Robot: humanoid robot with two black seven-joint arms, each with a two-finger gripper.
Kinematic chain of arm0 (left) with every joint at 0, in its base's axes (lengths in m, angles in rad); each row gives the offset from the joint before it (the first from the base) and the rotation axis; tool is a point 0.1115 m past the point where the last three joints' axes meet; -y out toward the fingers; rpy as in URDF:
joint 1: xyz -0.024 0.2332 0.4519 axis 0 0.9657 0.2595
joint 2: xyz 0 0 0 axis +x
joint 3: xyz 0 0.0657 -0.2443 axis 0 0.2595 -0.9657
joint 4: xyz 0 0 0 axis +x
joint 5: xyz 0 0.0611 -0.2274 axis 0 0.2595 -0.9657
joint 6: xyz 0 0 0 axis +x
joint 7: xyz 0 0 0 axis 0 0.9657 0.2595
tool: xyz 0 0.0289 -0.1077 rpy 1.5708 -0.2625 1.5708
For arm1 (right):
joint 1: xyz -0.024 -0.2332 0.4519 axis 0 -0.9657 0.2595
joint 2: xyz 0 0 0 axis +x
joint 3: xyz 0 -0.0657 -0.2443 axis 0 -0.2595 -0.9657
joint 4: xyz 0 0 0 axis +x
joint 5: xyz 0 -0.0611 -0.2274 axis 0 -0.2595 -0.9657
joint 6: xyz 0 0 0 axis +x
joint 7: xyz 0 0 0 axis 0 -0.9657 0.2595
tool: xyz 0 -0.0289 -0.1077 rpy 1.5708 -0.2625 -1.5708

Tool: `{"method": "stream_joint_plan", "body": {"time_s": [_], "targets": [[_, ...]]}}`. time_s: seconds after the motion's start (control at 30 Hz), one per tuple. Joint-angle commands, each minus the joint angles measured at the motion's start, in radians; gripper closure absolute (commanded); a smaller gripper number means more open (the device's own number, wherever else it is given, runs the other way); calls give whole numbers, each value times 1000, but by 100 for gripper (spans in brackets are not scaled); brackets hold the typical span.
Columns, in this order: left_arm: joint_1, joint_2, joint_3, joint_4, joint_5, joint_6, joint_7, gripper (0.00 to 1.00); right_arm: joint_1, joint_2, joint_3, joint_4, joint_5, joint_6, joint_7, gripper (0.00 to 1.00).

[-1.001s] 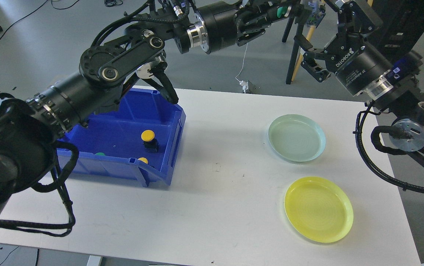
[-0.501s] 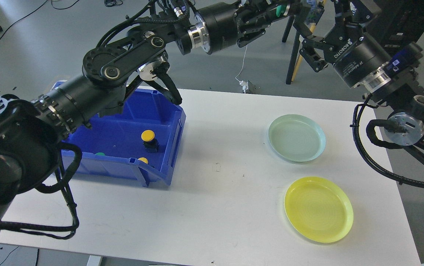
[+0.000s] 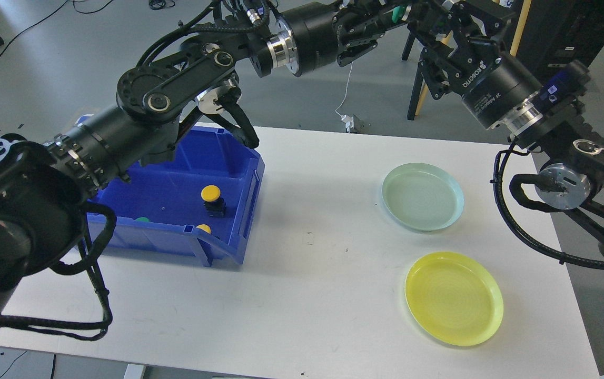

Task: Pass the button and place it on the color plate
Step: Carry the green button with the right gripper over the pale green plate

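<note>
- Left end effector [image 3: 388,18] is up high beyond the far edge of the surface [image 3: 307,273], clenched on a green button [image 3: 398,12] whose cap peeks out between its fingers.
- Right end effector [image 3: 438,23] is right there beside it, nearly touching; it's dark and crowded at the tips, so I cannot tell whether its fingers are spread or closed.
- Step in hand, by my read: the mid-air handover, green button going from left to right.
- Next move calls for the right fingers to be firmly closed on the button as the left lets go, then a swing down to the green plate [image 3: 423,196] near the far right corner.
- Risk as I see it: a drop here lands off the surface, on the floor.
- Yellow plate [image 3: 454,298] waits near the right edge, closer in; both plates are bare.
- Blue bin [image 3: 217,158] sits toward the left edge, with a yellow button [image 3: 211,196] upright inside, another yellow cap and a green one by its front wall.
- Beyond: grey floor, cables, chair legs.
</note>
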Motion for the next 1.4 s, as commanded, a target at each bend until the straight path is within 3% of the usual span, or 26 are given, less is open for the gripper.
{"method": "stream_joint_plan", "body": {"time_s": [0.0,0.1,0.13,0.2,0.23,0.27,0.47,0.93,1.2,1.37], "targets": [[0,0,1,0,0,0,0,69,0,0,0,0,0,5,1,93],[2,0,2,1,0,0,1,68,1,0,0,0,0,5,1,93],[2,0,4,0,1,0,3,64,1,0,2,0,0,5,1,93],[2,0,4,1,1,0,4,42,7,0,0,-1,0,5,1,93],[2,0,1,1,1,0,9,23,10,0,0,-1,1,5,1,93],[2,0,-4,3,0,0,10,12,12,0,0,-1,1,5,1,93],[2,1,-2,6,1,0,26,4,13,0,0,-1,1,5,1,93],[2,18,-4,1,3,0,27,2,13,-18,0,-11,0,3,-12,93],[6,136,4,-26,6,0,26,2,-10,-85,-4,-107,1,6,-25,93],[13,244,-7,-32,9,0,17,2,-46,-84,-134,-236,0,11,-38,92]]}}
